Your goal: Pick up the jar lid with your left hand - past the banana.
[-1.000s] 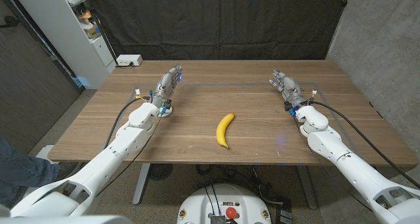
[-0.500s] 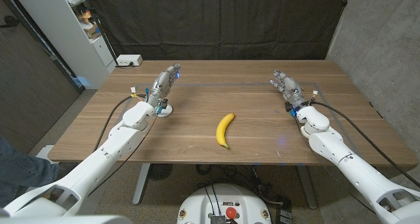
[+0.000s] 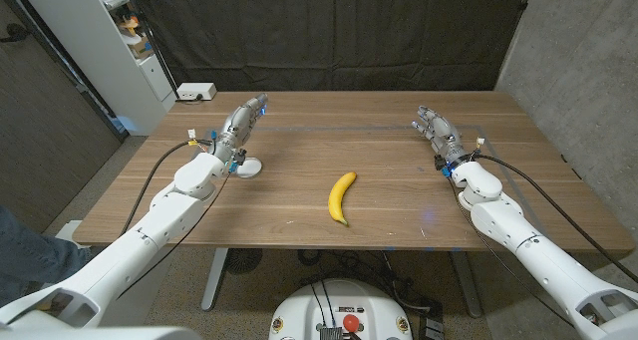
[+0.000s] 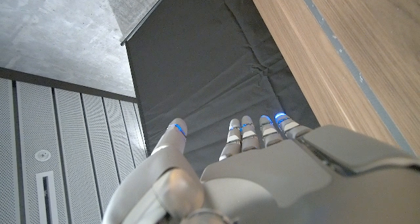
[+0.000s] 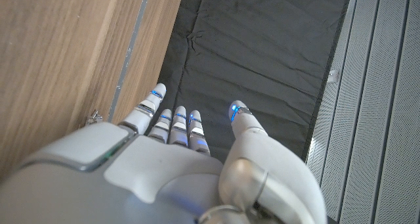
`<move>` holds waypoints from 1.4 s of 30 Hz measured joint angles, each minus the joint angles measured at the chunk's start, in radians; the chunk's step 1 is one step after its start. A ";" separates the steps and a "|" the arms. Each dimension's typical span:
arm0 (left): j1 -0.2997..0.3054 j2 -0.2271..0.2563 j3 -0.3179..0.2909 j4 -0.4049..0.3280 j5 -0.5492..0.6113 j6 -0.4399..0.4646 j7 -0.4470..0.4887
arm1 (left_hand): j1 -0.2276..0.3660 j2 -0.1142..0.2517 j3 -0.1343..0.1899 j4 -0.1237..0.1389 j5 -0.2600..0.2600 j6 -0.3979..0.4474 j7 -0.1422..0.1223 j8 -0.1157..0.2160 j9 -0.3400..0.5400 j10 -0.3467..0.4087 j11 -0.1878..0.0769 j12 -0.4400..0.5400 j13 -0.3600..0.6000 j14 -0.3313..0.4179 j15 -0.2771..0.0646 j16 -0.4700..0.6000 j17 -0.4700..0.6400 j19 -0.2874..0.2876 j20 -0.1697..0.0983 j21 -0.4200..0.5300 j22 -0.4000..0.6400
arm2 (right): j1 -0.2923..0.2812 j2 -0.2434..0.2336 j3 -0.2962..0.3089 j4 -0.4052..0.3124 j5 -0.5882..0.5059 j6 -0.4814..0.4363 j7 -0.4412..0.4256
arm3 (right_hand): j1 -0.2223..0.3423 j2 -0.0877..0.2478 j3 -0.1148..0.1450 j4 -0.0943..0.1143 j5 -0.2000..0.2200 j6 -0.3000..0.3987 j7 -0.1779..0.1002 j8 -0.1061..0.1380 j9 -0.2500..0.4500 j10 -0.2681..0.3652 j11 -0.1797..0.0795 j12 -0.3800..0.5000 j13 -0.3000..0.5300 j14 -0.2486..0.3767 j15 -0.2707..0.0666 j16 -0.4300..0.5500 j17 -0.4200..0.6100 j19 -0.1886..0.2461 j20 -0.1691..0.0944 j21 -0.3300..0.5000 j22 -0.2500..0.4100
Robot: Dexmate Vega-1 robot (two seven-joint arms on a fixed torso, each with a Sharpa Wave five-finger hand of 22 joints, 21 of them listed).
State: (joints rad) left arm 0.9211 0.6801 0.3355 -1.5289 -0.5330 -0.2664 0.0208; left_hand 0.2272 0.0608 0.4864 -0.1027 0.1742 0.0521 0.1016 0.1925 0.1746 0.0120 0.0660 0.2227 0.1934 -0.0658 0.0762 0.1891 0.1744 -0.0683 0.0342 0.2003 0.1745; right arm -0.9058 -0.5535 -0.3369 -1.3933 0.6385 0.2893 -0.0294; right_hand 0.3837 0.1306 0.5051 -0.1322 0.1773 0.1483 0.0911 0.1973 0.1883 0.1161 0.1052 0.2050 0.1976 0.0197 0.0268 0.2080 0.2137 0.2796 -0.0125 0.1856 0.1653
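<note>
Your left hand (image 3: 243, 123) is over the tabletop (image 3: 379, 170) with fingers (image 4: 252, 129) straight and apart, holding nothing. The lid (image 3: 249, 168) lies just beside that wrist, left of the banana (image 3: 341, 196). Your right hand (image 3: 437, 131) is also spread and empty.

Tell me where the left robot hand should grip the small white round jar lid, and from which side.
Grip the small white round jar lid by its rim, from above, fingers on opposite edges. It appears to lie flat and low on the wooden table, so no side gives much purchase. The left robot hand is just beyond it, holding nothing.
</note>
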 measured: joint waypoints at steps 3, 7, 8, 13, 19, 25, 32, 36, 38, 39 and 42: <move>0.009 0.015 -0.006 -0.017 0.010 0.004 0.007 | 0.004 0.004 0.004 -0.004 0.000 0.000 0.000 0.000 0.000 0.000 0.000 0.000 0.000 0.000 0.000 0.000 0.000 0.002 0.002 0.000 0.000 | -0.003 -0.002 0.002 -0.004 -0.001 0.001 -0.003 | 0.000 0.000 0.000 0.000 0.000 0.000 0.000 0.000 0.000 0.000 0.000 0.000 0.000 0.000 0.000 0.000 0.002 0.000 0.000 0.000 0.000; 0.021 0.032 -0.014 -0.039 0.026 0.010 0.019 | 0.013 0.005 0.008 -0.008 0.000 0.002 -0.002 0.000 0.000 0.004 0.004 0.000 0.000 0.005 0.005 0.000 0.000 0.006 0.006 0.000 0.000 | -0.006 -0.004 0.004 -0.007 -0.002 0.003 -0.006 | 0.000 0.000 0.000 0.000 0.000 0.000 0.000 0.000 0.000 0.000 0.000 0.000 0.000 0.000 0.000 0.000 0.003 0.000 0.000 0.000 0.000; 0.021 0.032 -0.014 -0.039 0.032 0.013 0.024 | 0.017 0.002 0.007 -0.010 0.000 0.008 0.000 0.000 0.000 0.005 0.005 0.000 0.000 0.006 0.006 0.000 0.000 0.006 0.005 0.000 0.000 | -0.007 -0.005 0.005 -0.009 -0.002 0.003 -0.008 | 0.000 0.000 0.000 0.000 0.000 0.000 0.000 0.000 0.000 0.000 0.000 0.000 0.000 0.000 0.000 0.000 0.003 0.000 0.000 0.000 0.000; 0.046 0.066 -0.031 -0.084 0.052 0.018 0.040 | 0.021 0.005 0.008 -0.016 0.000 0.011 0.000 0.004 0.000 0.010 0.002 0.000 0.000 0.006 0.006 0.000 0.000 0.005 0.005 0.000 0.000 | -0.010 -0.008 0.008 -0.014 -0.003 0.004 -0.010 | 0.000 0.000 0.000 0.000 0.000 0.000 0.000 0.000 0.000 0.000 0.000 0.000 0.000 0.000 0.000 0.000 0.003 0.000 0.000 0.000 0.000; 0.065 0.085 -0.045 -0.106 0.068 0.021 0.053 | 0.026 0.000 0.013 -0.020 0.000 0.011 0.000 0.004 0.000 0.014 0.000 0.000 0.000 0.012 0.001 0.000 0.004 0.005 0.005 0.000 0.000 | -0.012 -0.011 0.010 -0.019 -0.004 0.004 -0.011 | 0.000 0.000 0.000 0.000 0.000 0.000 0.000 0.000 0.000 0.000 0.000 0.000 0.000 0.000 0.000 0.000 0.003 0.000 0.000 0.000 0.000; 0.088 0.103 -0.064 -0.128 0.081 0.021 0.066 | 0.036 0.001 0.011 -0.027 0.000 0.016 -0.005 0.004 0.000 0.014 0.000 0.000 0.005 0.012 0.001 0.000 0.005 0.009 0.009 0.000 0.000 | -0.013 -0.013 0.011 -0.022 -0.006 0.007 -0.012 | 0.000 0.000 0.000 0.000 0.000 0.000 0.000 0.000 0.000 0.000 0.000 0.000 0.000 0.000 0.000 0.000 0.003 0.000 0.000 0.000 0.000; 0.120 0.127 -0.092 -0.158 0.098 0.021 0.087 | 0.043 0.001 0.016 -0.031 0.000 0.016 -0.005 0.004 0.005 0.020 -0.005 0.000 0.005 0.017 -0.005 0.000 0.005 0.012 0.012 0.000 0.000 | -0.009 -0.010 0.011 -0.017 -0.006 0.012 -0.009 | 0.000 0.000 0.000 0.000 0.000 0.000 0.000 0.000 0.000 0.000 0.000 0.000 0.000 0.000 0.000 0.000 0.003 0.000 0.000 0.000 0.000; 0.135 0.138 -0.105 -0.169 0.121 0.021 0.109 | 0.051 0.001 0.020 -0.036 0.000 0.016 -0.005 0.004 0.005 0.020 -0.005 0.000 0.005 0.022 0.000 0.000 0.005 0.012 0.012 0.000 0.004 | -0.001 -0.002 0.009 -0.004 -0.006 0.015 -0.007 | 0.000 0.000 0.000 0.000 0.000 0.000 0.000 0.000 0.000 0.000 0.000 0.000 0.000 0.000 0.000 0.000 0.003 0.000 0.000 0.000 0.000; 0.142 0.142 -0.111 -0.174 0.138 0.021 0.122 | 0.051 0.001 0.019 -0.042 0.000 0.019 -0.009 0.004 0.005 0.024 -0.009 0.006 0.005 0.025 -0.004 0.000 0.005 0.012 0.012 0.000 0.005 | 0.002 0.000 0.007 -0.001 -0.007 0.016 -0.006 | 0.000 0.000 0.000 0.000 0.000 0.000 0.000 0.000 0.000 0.000 0.000 0.000 0.000 0.000 0.000 0.000 0.003 0.000 0.000 0.000 0.000; 0.146 0.144 -0.114 -0.176 0.138 0.021 0.122 | 0.052 0.002 0.019 -0.044 0.000 0.020 -0.009 0.004 0.005 0.025 -0.011 0.007 0.005 0.026 -0.004 0.000 0.005 0.012 0.012 0.000 0.005 | 0.004 0.002 0.006 0.002 -0.008 0.017 -0.006 | 0.000 0.000 0.000 0.000 0.000 0.000 0.000 0.000 0.000 0.000 0.000 0.000 0.000 0.000 0.000 0.000 0.003 0.000 0.000 0.000 0.000; 0.159 0.152 -0.126 -0.183 0.161 0.016 0.139 | 0.065 0.003 0.024 -0.048 0.000 0.023 -0.013 0.004 0.005 0.025 -0.011 0.007 0.004 0.029 -0.007 0.000 0.005 0.012 0.012 0.000 0.005 | 0.010 0.007 0.002 0.008 -0.010 0.020 -0.006 | 0.000 0.000 0.000 0.000 0.000 0.000 0.000 0.000 0.000 0.000 0.000 0.000 0.000 0.000 0.000 0.000 0.003 0.000 0.000 0.000 0.000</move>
State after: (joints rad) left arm 1.0796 0.8323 0.2093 -1.7116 -0.3719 -0.2504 0.1595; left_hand 0.2917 0.0633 0.5100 -0.1506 0.1742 0.0752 0.0890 0.1963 0.1794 0.0371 0.0554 0.2302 0.1979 -0.0369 0.0692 0.1891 0.1794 -0.0559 0.0465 0.2002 0.1795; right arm -0.8963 -0.5466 -0.3346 -1.3853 0.6283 0.3090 -0.0354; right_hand 0.3837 0.1306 0.5051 -0.1322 0.1772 0.1482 0.0912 0.1973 0.1882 0.1161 0.1052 0.2050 0.1975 0.0197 0.0267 0.2080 0.2162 0.2796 -0.0125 0.1856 0.1652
